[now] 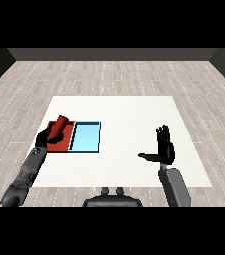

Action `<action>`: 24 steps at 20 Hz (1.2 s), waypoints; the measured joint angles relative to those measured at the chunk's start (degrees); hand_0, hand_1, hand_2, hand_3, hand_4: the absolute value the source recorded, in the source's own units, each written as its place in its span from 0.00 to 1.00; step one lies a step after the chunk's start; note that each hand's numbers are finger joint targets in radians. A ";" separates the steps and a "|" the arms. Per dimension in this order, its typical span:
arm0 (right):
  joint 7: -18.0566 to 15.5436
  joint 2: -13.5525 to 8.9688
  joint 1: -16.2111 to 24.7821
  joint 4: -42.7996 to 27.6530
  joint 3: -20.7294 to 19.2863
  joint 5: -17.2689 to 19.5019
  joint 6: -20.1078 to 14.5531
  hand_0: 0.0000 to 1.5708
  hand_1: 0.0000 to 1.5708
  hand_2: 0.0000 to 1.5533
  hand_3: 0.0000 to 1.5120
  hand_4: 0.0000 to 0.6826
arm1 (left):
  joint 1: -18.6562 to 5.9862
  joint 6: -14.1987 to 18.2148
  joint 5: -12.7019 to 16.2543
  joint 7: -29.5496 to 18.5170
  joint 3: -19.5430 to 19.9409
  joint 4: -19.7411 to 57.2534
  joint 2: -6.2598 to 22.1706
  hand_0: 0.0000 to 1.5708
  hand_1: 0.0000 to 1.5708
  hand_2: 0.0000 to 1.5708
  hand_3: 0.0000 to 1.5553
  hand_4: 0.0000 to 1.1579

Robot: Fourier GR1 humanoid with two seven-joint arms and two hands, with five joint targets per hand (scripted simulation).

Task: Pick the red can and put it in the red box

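Left hand [46, 137] curled round the red can [59, 126], tilted over the red tray [63, 143], just beside the light blue tray [84, 138]. Right hand [165, 147] idle, fingers straight and spread. Risk on release: tilted can rolling across into the blue.
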 measured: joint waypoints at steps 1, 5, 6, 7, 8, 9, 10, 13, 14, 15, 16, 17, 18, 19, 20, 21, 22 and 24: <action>0.05 -0.05 -0.39 0.52 -0.25 -0.05 0.05 0.00 0.00 0.00 0.00 0.00 | -0.95 -0.19 -0.58 0.26 -0.11 2.85 -0.31 0.00 0.00 0.21 0.00 0.61; -1.02 0.42 -2.79 4.47 -0.98 0.18 0.42 0.00 0.00 0.00 0.00 0.00 | -3.56 -2.00 -1.82 0.25 -0.06 11.87 -1.81 0.56 0.56 0.59 0.50 0.45; -1.76 0.60 -2.97 5.25 -1.14 0.27 0.62 0.00 0.00 0.00 0.00 0.00 | -4.02 -2.91 -2.01 -0.69 0.01 13.40 -2.10 0.16 0.16 0.36 0.32 0.55; -1.95 0.70 -3.10 5.48 -1.09 0.37 0.72 0.00 0.00 0.00 0.00 0.00 | -4.63 -4.28 -2.29 -1.20 -0.11 14.81 -2.34 0.00 0.00 0.00 0.00 0.48; -2.12 0.80 -3.85 6.29 -1.38 0.32 0.74 0.00 0.00 0.00 0.00 0.00 | -4.87 -5.40 -2.85 -1.61 -0.50 16.18 -2.54 0.00 0.00 0.00 0.00 0.17; -2.48 1.13 -3.91 6.47 -1.31 0.25 0.88 0.00 0.00 0.00 0.00 0.00 | -5.52 -7.12 -3.66 -1.10 -1.21 17.59 -2.27 0.00 0.00 0.00 0.00 0.00; -2.51 1.41 -4.15 6.48 -1.11 0.44 0.71 0.00 0.00 0.00 0.00 0.00 | -6.54 -8.37 -4.52 -0.29 -1.89 18.95 -2.14 0.00 0.00 0.00 0.00 0.00; -3.61 1.56 -4.50 7.85 -1.42 0.48 1.48 0.00 0.00 0.00 0.00 0.00 | -8.60 -8.61 -4.73 -0.31 -1.25 21.92 -1.94 0.00 0.00 0.00 0.00 0.00; -3.57 1.46 -4.40 7.68 -1.45 0.48 1.63 0.00 0.00 0.00 0.00 0.00 | -8.77 -8.53 -3.83 -1.43 -0.15 21.98 -1.56 0.00 0.00 0.00 0.00 0.00; -3.25 1.67 -4.74 7.32 -1.28 0.64 1.26 0.00 0.00 0.00 0.00 0.00 | -8.54 -8.58 -2.38 -3.43 1.42 21.36 -1.33 0.00 0.00 0.00 0.00 0.00; -3.21 1.69 -4.82 7.32 -1.37 0.44 1.42 0.00 0.00 0.00 0.00 0.00 | -8.54 -9.21 -0.49 -5.60 3.35 20.24 -0.99 0.00 0.00 0.00 0.00 0.00; -3.32 1.97 -4.93 7.36 -1.14 0.47 1.45 0.00 0.00 0.00 0.00 0.00 | -8.69 -10.18 1.73 -8.04 5.54 18.78 -1.02 0.00 0.00 0.00 0.00 0.00; -3.47 1.97 -4.98 7.61 -1.28 0.20 1.80 0.00 0.00 0.00 0.00 0.00 | -8.65 -10.85 3.86 -10.63 7.66 17.40 -1.17 0.65 0.65 0.61 0.00 0.00; -3.72 2.04 -4.93 7.81 -1.27 -0.01 2.20 0.00 0.00 0.00 0.00 0.00 | -8.60 -11.92 5.72 -13.54 9.43 15.75 -1.67 0.30 0.30 0.30 0.00 0.00; -3.49 2.16 -5.04 7.58 -1.19 -0.03 2.07 0.00 0.00 0.00 0.00 0.00 | -8.72 -13.46 7.49 -16.24 11.05 14.00 -2.11 0.00 0.00 0.00 0.00 0.00; -3.52 2.16 -5.14 7.71 -1.10 -0.07 2.32 0.00 0.00 0.00 0.00 0.00 | -8.88 -15.35 9.44 -18.86 12.73 12.22 -2.83 0.00 0.00 0.00 0.00 0.00; -3.56 1.89 -4.87 7.53 -1.07 -0.06 2.62 0.00 0.00 0.00 0.00 0.00 | -8.78 -17.61 11.42 -21.57 14.33 10.33 -3.71 0.00 0.00 0.00 0.00 0.00; -3.88 1.39 -4.41 7.45 -1.02 -0.07 3.44 0.00 0.00 0.00 0.00 0.00 | -8.47 -22.05 15.31 -26.25 17.16 6.69 -6.32 0.00 0.00 0.00 0.00 0.00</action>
